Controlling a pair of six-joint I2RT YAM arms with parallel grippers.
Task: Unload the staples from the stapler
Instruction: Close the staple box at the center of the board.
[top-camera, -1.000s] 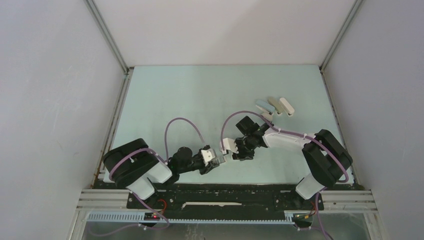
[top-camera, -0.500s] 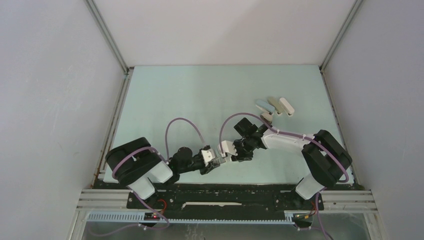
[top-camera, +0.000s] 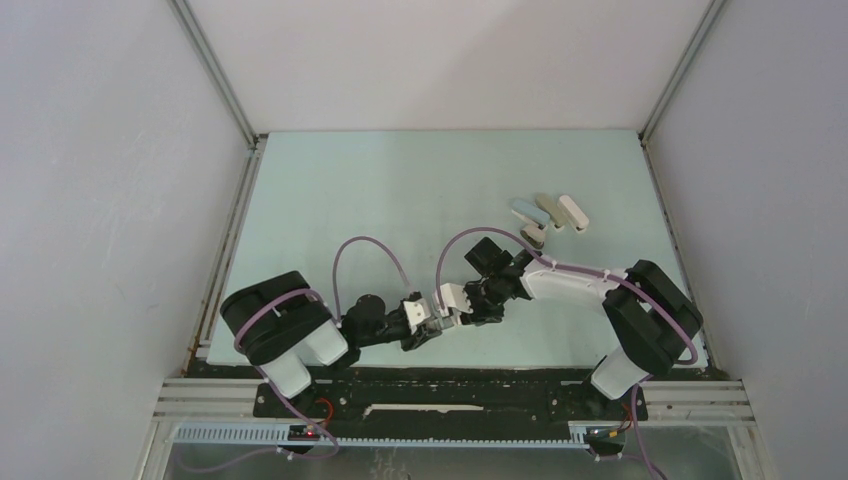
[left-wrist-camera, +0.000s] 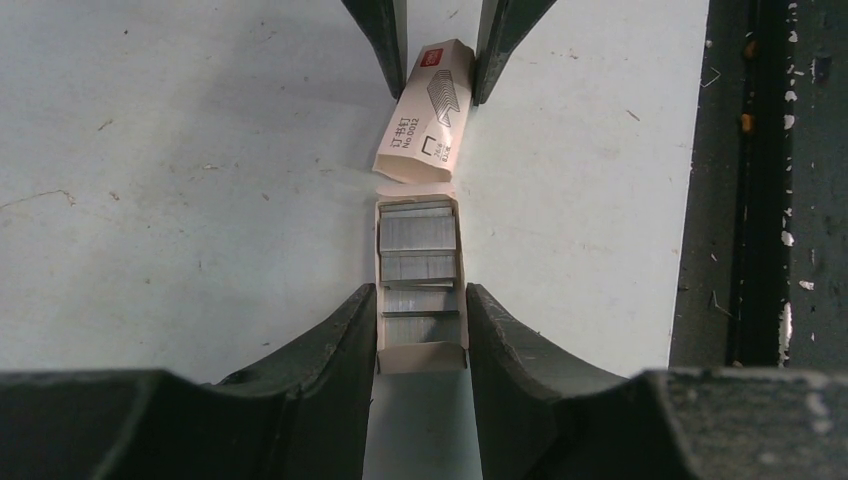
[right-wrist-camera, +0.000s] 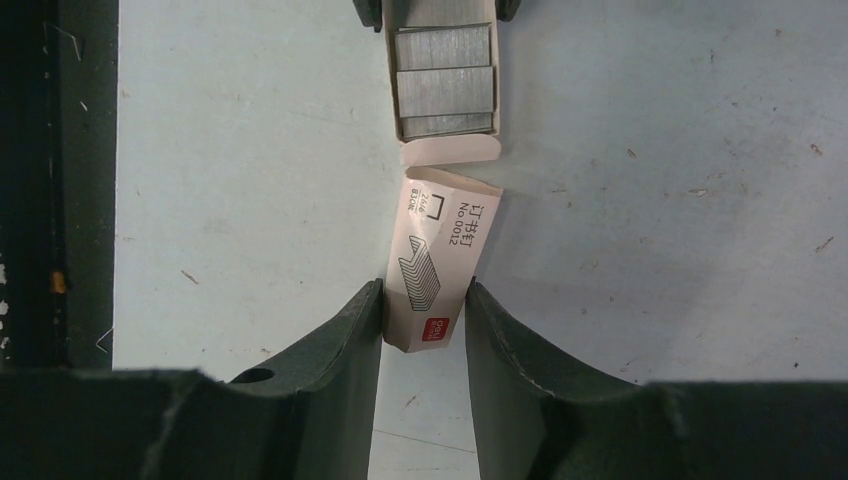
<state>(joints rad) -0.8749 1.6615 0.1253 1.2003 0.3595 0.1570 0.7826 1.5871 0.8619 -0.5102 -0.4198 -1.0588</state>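
Left wrist view: the left gripper (left-wrist-camera: 420, 300) is clamped on the sides of a small open cardboard tray (left-wrist-camera: 420, 357), one finger against each long wall. The tray lies flat on the table (left-wrist-camera: 200, 200), and the staples (left-wrist-camera: 418, 262) sit in it as grey metal strips packed end to end. Just off the tray's far end lies the box's printed sleeve (left-wrist-camera: 425, 120), tilted a little out of line with the tray. The right gripper (left-wrist-camera: 440, 50) pinches the sleeve's far end. In the right wrist view the right gripper (right-wrist-camera: 422, 300) grips the sleeve (right-wrist-camera: 435, 265) by its two sides, and beyond it are the tray's rounded end flap (right-wrist-camera: 450, 150) and the staples (right-wrist-camera: 444, 75). In the top external view the two grippers meet nose to nose near the front edge of the table. The stapler (top-camera: 524, 211), slim and pale blue, lies well apart from them at the far right, untouched, with a tan piece (top-camera: 546, 209) and a cream piece (top-camera: 573, 212) just beside it.
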